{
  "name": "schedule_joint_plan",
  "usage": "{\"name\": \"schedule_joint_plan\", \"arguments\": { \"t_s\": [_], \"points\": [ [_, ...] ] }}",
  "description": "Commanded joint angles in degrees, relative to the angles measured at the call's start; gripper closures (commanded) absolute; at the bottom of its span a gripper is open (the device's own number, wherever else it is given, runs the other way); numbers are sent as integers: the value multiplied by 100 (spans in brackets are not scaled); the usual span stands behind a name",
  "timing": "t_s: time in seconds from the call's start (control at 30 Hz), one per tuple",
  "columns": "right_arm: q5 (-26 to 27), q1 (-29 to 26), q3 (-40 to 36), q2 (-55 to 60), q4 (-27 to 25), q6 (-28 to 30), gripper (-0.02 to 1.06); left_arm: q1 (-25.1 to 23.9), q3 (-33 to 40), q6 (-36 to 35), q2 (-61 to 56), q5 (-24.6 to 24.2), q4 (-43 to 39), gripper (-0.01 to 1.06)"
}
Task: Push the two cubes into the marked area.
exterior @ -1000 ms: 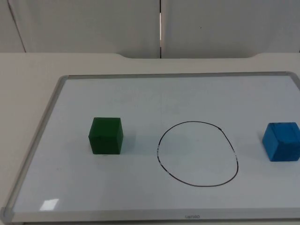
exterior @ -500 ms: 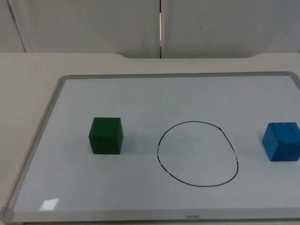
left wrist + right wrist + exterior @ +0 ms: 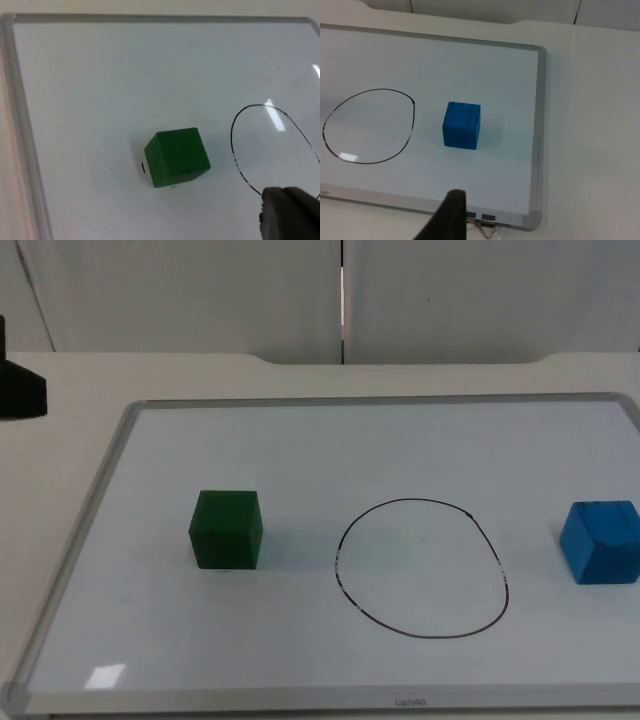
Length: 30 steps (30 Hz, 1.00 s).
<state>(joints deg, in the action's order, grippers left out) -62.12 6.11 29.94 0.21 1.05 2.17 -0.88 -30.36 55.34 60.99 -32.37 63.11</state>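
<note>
A green cube (image 3: 226, 529) (image 3: 176, 156) rests on the whiteboard (image 3: 300, 450), left of a hand-drawn black oval (image 3: 421, 568). At the board's right edge, right of the oval, sits a blue cube (image 3: 600, 541) (image 3: 462, 125). Both cubes lie outside the oval line (image 3: 240, 150) (image 3: 370, 126). A black part of my left arm (image 3: 20, 388) pokes in at the far left, over bare table and well away from the green cube. My left gripper (image 3: 290, 216) hovers over the table beyond the board's left edge. My right gripper (image 3: 447, 215) is over the board's near frame, short of the blue cube.
The whiteboard has a raised grey frame (image 3: 85, 510) all round, with metal clips (image 3: 485, 227) at one corner. Beige table (image 3: 60, 370) surrounds it, and the grey partition wall (image 3: 200, 290) stands behind.
A black part of my left arm has come into the top view at the far left edge. Neither cube has moved.
</note>
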Motion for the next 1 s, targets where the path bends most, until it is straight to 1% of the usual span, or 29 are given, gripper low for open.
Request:
{"name": "schedule_joint_plan", "arguments": {
  "t_s": [0.0,0.07,0.17,0.23,0.27,0.33,0.37,0.4,0.43,0.5,0.53,0.67,0.77,0.97],
  "points": [
    [29,-7,-37,-21,26,8,-1,30,-29,170,253,19,300,105],
    [29,-7,-37,-21,26,8,-1,30,-29,245,377,19,386,105],
    [29,-7,-37,-21,26,-3,-1,37,-29,572,714,-7,680,105],
    [29,-7,-37,-21,26,-17,-1,102,-29,661,826,-22,737,105],
    [29,-7,-37,-21,26,-17,-1,194,-29,727,936,45,796,105],
    [29,-7,-37,-21,26,-17,-1,447,-29,750,1166,334,887,105],
    [29,-7,-37,-21,26,-17,-1,609,-29,750,1303,590,952,105],
    [29,-7,-37,-21,26,-17,-1,609,-29,750,1303,590,952,105],
    [29,-7,-37,-21,26,-17,-1,823,-29,750,1518,948,952,105],
    [29,-7,-37,-21,26,-17,-1,1089,-29,750,1796,1258,997,105],
    [29,-7,-37,-21,26,-17,-1,1089,-29,750,1796,1258,997,105],
    [29,-7,-37,-21,26,-17,-1,1364,-41,750,2320,1828,1172,105],
    [29,-7,-37,-21,26,-17,-1,1364,-157,756,2585,1888,1161,105],
    [29,-7,-37,-21,26,-17,-1,1364,-654,782,3194,1901,1161,105]
  ]
}}
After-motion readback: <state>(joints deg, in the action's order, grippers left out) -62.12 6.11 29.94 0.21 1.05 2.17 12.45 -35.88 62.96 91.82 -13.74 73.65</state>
